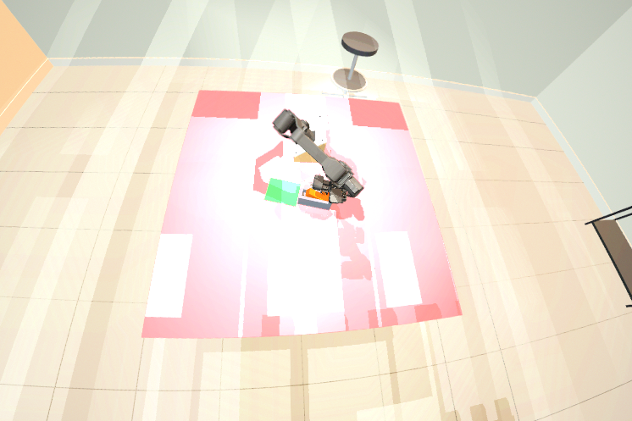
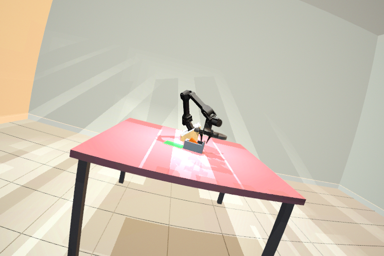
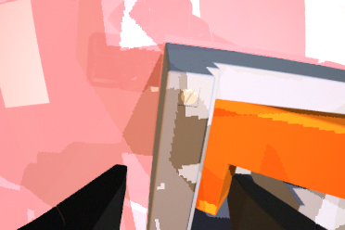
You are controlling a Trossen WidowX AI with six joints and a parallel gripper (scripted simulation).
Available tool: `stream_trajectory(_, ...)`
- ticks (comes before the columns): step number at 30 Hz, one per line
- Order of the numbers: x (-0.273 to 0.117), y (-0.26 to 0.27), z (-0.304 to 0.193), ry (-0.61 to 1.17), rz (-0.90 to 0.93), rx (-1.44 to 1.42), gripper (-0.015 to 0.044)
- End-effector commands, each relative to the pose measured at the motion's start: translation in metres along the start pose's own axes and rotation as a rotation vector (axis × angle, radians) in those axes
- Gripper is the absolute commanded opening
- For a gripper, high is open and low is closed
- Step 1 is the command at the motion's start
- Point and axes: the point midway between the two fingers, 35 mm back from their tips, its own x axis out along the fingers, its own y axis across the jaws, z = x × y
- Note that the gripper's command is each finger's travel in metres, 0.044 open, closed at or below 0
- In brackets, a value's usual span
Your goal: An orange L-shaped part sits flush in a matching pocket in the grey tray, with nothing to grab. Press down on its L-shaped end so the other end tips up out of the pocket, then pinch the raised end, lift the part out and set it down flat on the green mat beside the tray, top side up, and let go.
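Observation:
The grey tray stands on the table, with the green mat beside its left side in the top view. The orange part lies in the tray. In the exterior view its mat-side end shows above the rim; its L-shaped end is low. My gripper is partly open and holds nothing. It is low at the tray's end away from the mat, one finger outside the end wall, the other over the inside near the L-shaped end. Any fingertip contact cannot be told.
A tan and white wedge-shaped block stands between the tray and the arm's base, close behind the tray. A round stool stands beyond the far edge of the red table.

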Motion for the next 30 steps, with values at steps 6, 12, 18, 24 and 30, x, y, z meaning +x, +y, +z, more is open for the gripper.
stream_trajectory(6, 0.009, -0.001, 0.0, -0.001, -0.005, -0.006, 0.018)
stream_trajectory(12, 0.019, -0.001, 0.0, -0.001, -0.005, -0.006, 0.018)
stream_trajectory(18, 0.029, -0.001, 0.0, -0.002, -0.005, -0.005, 0.018)
stream_trajectory(24, 0.039, -0.001, 0.0, -0.002, -0.006, -0.005, 0.018)
stream_trajectory(30, 0.04, -0.001, 0.0, -0.002, -0.006, -0.005, 0.018)
